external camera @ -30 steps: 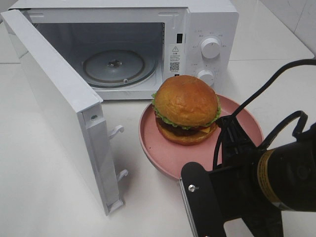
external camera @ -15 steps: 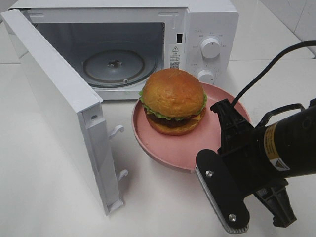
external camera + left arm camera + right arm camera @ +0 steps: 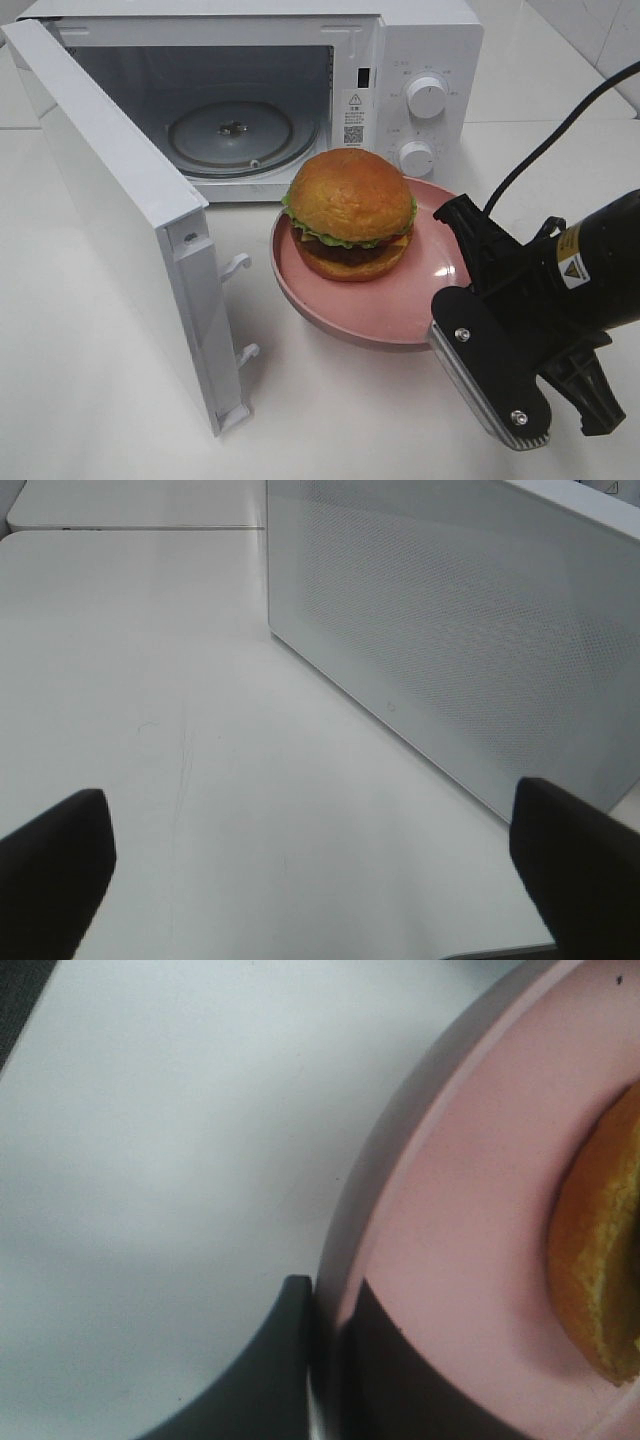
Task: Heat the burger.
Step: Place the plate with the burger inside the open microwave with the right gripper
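Grips the pink plate by its rim with the right claw, clenched tight, one dark finger on the outside of the edge and one on the inside. Meets the plate at its right side in the high view, with black wrist housing at the lower right and cable rising toward the upper right.

Carries the burger on the plate, seated toward the side nearer the microwave and apart from the claw. Shows, top to bottom:
- a glossy golden-brown domed bun
- a frill of green lettuce
- a dark patty
- a corner of yellow cheese at the right
- a paler bottom bun flat on the pink

Stands upright, layers in line.

Places plate and burger just in front of the open cavity, right of the door, swung wide to the left. Exposes a round glass turntable inside and two knobs on the panel behind the burger. Throws a shadow on the white surface below the plate rim.

Presents the left claw released, fingers spread wide above the surface, beside a white perforated panel.
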Tool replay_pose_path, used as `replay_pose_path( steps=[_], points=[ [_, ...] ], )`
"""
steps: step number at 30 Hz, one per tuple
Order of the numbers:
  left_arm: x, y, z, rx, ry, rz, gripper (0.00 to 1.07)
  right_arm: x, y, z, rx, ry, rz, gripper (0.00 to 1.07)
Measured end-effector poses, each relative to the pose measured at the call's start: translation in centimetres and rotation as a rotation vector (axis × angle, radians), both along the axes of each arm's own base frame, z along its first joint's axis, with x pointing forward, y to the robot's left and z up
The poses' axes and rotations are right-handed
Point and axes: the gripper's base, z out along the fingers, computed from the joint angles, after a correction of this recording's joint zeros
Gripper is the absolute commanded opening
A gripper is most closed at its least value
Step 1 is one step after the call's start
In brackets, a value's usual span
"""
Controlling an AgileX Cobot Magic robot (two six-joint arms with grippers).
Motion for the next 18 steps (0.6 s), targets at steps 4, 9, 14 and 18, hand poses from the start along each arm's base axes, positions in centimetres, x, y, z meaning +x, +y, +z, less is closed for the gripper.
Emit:
replay_pose_path(
  steps=[4, 9, 14, 18],
  points=[
    [0.00, 0.00, 0.00, 0.000, 0.000, 0.000, 1.00, 0.23, -0.19, 0.03, 0.016, 0.003, 0.056, 0.00],
    [0.00, 0.00, 0.00, 0.000, 0.000, 0.000, 1.00, 0.61, -0.19, 0.21, 0.058, -0.017, 0.090, 0.00],
    [0.00, 0.00, 0.00, 0.000, 0.000, 0.000, 1.00, 0.74, -0.04, 0.37, 0.110, -0.011, 0.090, 0.00],
    [0.00, 0.00, 0.00, 0.000, 0.000, 0.000, 1.00, 0.71, 0.08, 0.41, 0.121, -0.012, 0.108, 0.00]
  ],
)
